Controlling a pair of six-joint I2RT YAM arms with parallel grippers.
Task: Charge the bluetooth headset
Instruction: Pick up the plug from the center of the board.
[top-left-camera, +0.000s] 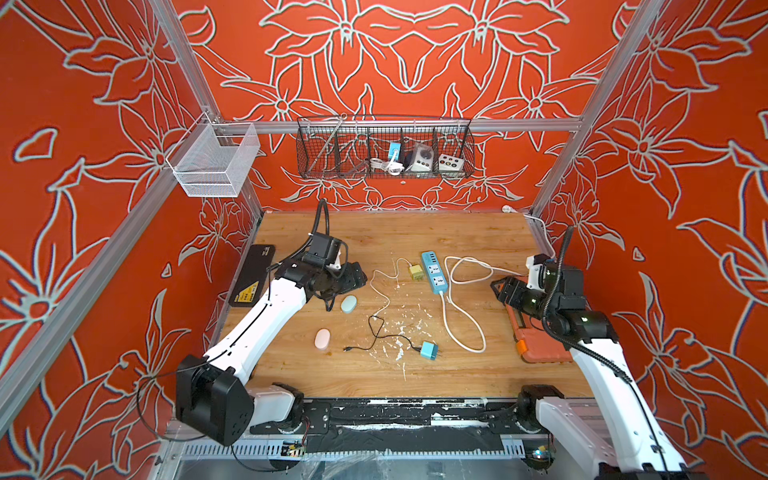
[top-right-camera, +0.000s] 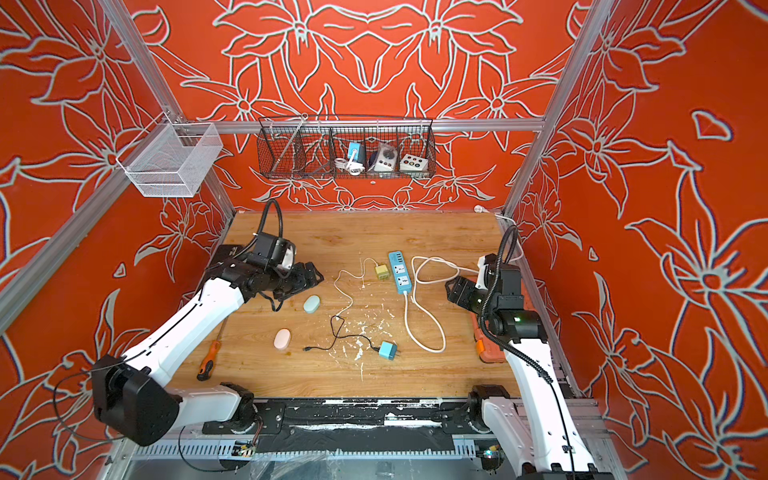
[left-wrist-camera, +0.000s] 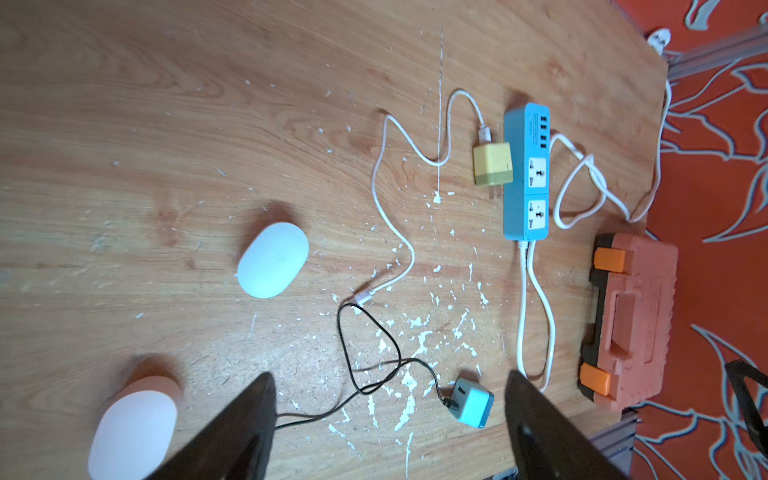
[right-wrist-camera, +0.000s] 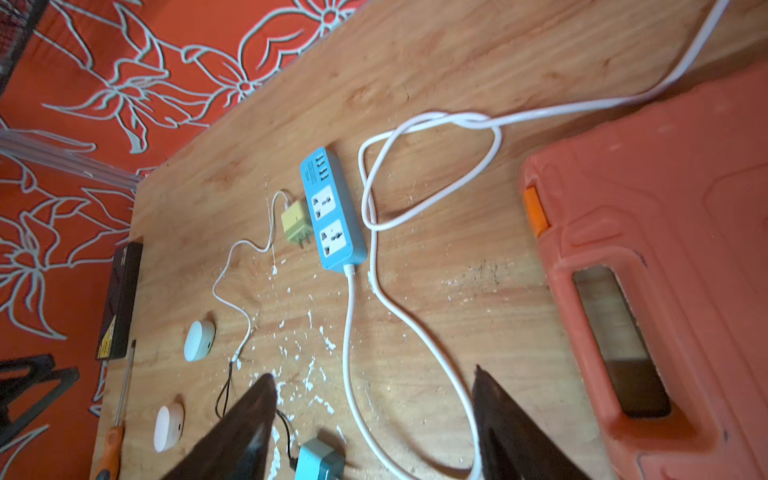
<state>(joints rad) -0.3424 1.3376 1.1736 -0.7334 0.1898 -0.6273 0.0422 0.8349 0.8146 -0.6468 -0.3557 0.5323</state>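
Two pebble-shaped headset cases lie on the wooden table: a pale green one (top-left-camera: 348, 304) (left-wrist-camera: 272, 266) and a pink one (top-left-camera: 322, 338) (left-wrist-camera: 133, 432). A blue power strip (top-left-camera: 434, 272) (right-wrist-camera: 332, 210) lies mid-table. A yellow charger (top-left-camera: 415, 271) with a white cable rests beside it, unplugged. A teal charger (top-left-camera: 429, 350) (left-wrist-camera: 471, 401) with a black cable lies nearer the front. My left gripper (top-left-camera: 361, 277) (left-wrist-camera: 390, 374) hovers open just behind the green case. My right gripper (top-left-camera: 496, 287) (right-wrist-camera: 374, 372) is open to the right of the strip, holding nothing.
An orange toolbox (top-left-camera: 536, 336) sits under the right arm and a black box (top-left-camera: 252, 275) lies by the left wall. A screwdriver (top-right-camera: 209, 359) lies at front left. The strip's white cord (top-left-camera: 465, 320) loops across the table. A black wire basket (top-left-camera: 320, 153) and a white mesh basket (top-left-camera: 208, 174) hang on the frame.
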